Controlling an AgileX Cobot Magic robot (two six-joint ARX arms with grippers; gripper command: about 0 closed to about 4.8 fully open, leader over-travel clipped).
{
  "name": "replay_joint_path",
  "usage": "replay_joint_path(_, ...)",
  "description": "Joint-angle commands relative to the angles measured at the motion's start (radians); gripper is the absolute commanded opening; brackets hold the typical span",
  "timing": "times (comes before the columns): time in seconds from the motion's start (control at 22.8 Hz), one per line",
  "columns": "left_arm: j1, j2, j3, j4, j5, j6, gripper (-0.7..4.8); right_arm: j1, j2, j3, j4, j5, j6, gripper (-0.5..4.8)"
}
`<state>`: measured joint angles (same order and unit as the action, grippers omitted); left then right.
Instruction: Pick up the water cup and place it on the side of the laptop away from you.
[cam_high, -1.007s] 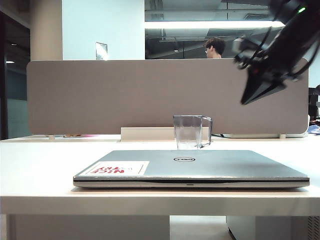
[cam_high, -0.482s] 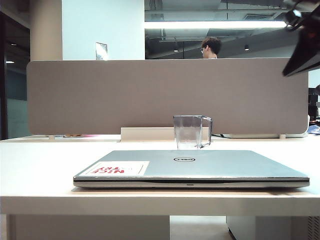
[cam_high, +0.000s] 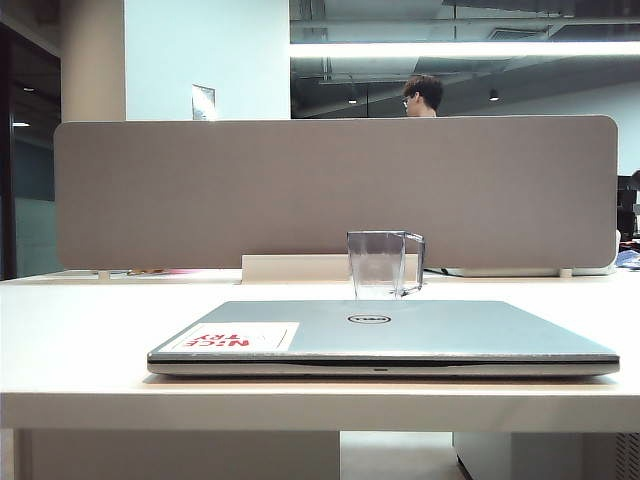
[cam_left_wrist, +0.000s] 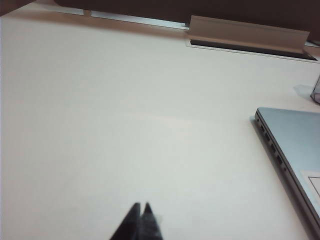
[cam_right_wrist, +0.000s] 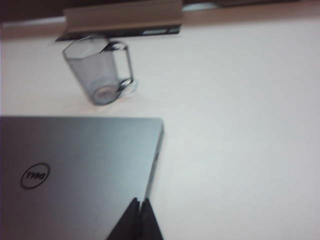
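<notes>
Both our tools are pressed together and empty: left tool (cam_left_wrist: 141, 216) over bare table (cam_left_wrist: 125, 125), right tool (cam_right_wrist: 138, 212) above the laptop (cam_high: 385, 330). We judge the task done: water cup (cam_high: 383, 264) stands beyond it.

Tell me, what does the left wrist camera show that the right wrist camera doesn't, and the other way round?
Only the left wrist view shows the left gripper, fingers shut, above bare table, with the laptop's port-lined side edge and a corner of its white sticker.

Only the right wrist view shows the whole water cup upright beyond the laptop, the round logo, and the right gripper, fingers shut, empty.

Both share the silver laptop, the white table and the cable tray.
</notes>
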<state>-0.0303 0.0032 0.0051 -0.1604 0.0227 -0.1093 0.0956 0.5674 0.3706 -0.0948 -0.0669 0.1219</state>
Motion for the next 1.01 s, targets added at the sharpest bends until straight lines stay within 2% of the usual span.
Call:
replay_joint_path(0.04,0.001,0.001,0.003,-0.003,0.0,-0.003,-0.06,0.001,-0.135,-0.08,0.017,0.075,0.009,-0.08)
replay_joint_path(0.18,0.001,0.001,0.003,-0.003,0.0,-0.003,-0.06,-0.005,-0.299,-0.178,0.018,0.068,0.01,-0.08)
replay_joint_path(0.53,0.001,0.001,0.003,-0.003,0.0,-0.003,-0.06,-0.061,-0.541,-0.298,0.006,0.023,0.01,-0.09)
replay_joint_path(0.83,0.001,0.001,0.003,-0.003,0.0,-0.003,-0.06,-0.093,-0.568,-0.33,-0.009,0.006,0.009,-0.08)
replay_joint_path(1.01,0.001,0.0,0.003,-0.003,0.0,-0.003,-0.06,-0.093,-0.568,-0.361,0.02,0.068,-0.029,-0.09)
